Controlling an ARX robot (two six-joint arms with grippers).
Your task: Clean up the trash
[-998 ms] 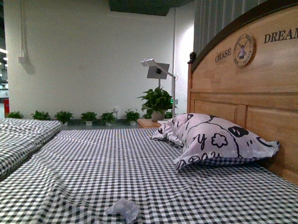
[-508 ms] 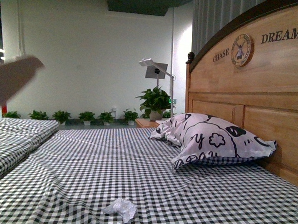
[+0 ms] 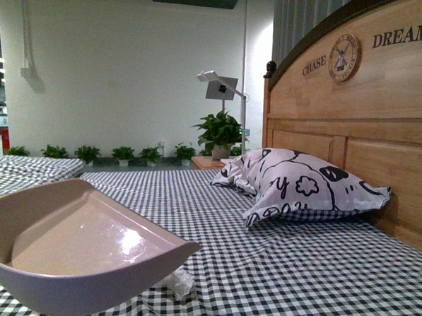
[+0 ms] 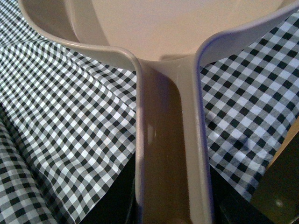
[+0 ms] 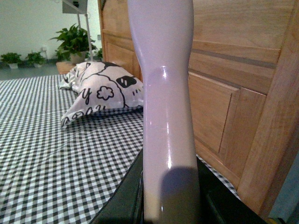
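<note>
1 tissue wad (image 3: pixel 179 284) lies unswept on the checked sheet (image 3: pixel 297 276), just beside the empty dustpan (image 3: pixel 69 292), so approx. all work's left; L gripper (image 4: pixel 172 210) clamps the dustpan's handle, R gripper (image 5: pixel 170 205) clamps a pale handle (image 5: pixel 166 93), prob. a brush.

The dustpan (image 3: pixel 86 250) and the pale handle (image 5: pixel 166 116) are smooth, glossy plastic. The trash (image 3: pixel 180 282) beside the dustpan is crumpled paper on a matt cloth sheet (image 3: pixel 297 276). The headboard (image 3: pixel 383 117) beyond the dustpan is smooth wood.

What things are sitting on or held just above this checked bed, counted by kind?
Dustpan: 1
Crumpled tissue wad: 1
Patterned pillow: 1
Pale tool handle: 1
Total: 4
</note>
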